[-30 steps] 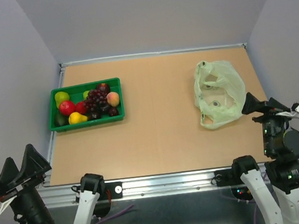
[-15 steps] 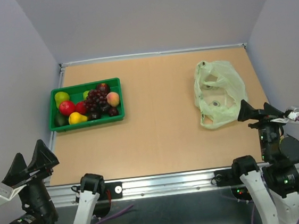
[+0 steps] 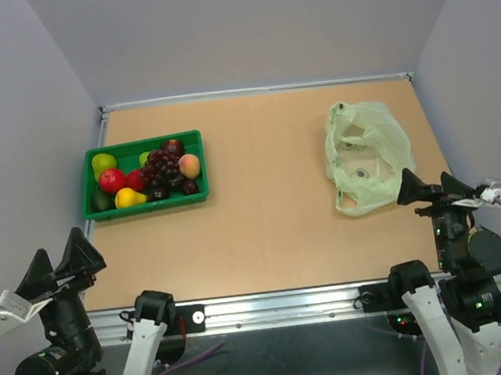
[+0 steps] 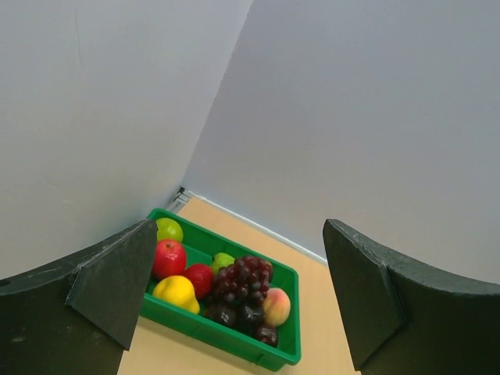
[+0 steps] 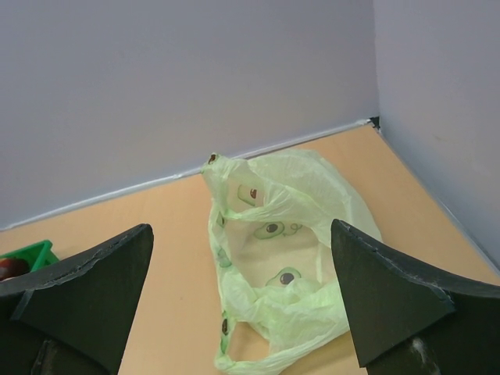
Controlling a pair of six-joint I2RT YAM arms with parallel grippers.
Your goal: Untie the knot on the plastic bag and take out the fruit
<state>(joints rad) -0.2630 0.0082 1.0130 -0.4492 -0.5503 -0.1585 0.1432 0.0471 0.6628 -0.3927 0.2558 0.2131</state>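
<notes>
Overhead view of a tan desk (image 3: 271, 212) inside pale grey walls, read as a clock face with twelve at the far wall.

At about three o'clock lies the plastic bag (image 3: 366, 157), pale green, thin and crumpled, printed with small avocado faces. It is slumped flat, with no bulge of anything inside. No twisted knot shows. Its two handles lie as separate loose loops, one at the bag's far end and one (image 5: 242, 344) at its near end, so the tie appears to be already undone.

At about nine o'clock, well apart from the bag, stands a green tray (image 3: 149, 207). It holds the fruit: a dark purple grape bunch (image 3: 161, 170) in the middle, a red fruit (image 3: 112, 180), a lime-green round one (image 4: 168, 230), dark round ones, and also a yellow pear (image 3: 128, 198) and a peach (image 3: 190, 165). That the fruit is gathered here suggests the emptying is done, or nearly so.

The right claw (image 3: 432, 188) hovers at about four o'clock, just beside the bag's near corner. It points at the bag, its jaws spread wide and gripping nothing.

The left claw (image 3: 63, 258) hangs at about eight o'clock, near the desk's front edge. It is aimed toward the tray, is likewise wide apart and has nothing in it. Both look parked clear of the things, as if resting.
</notes>
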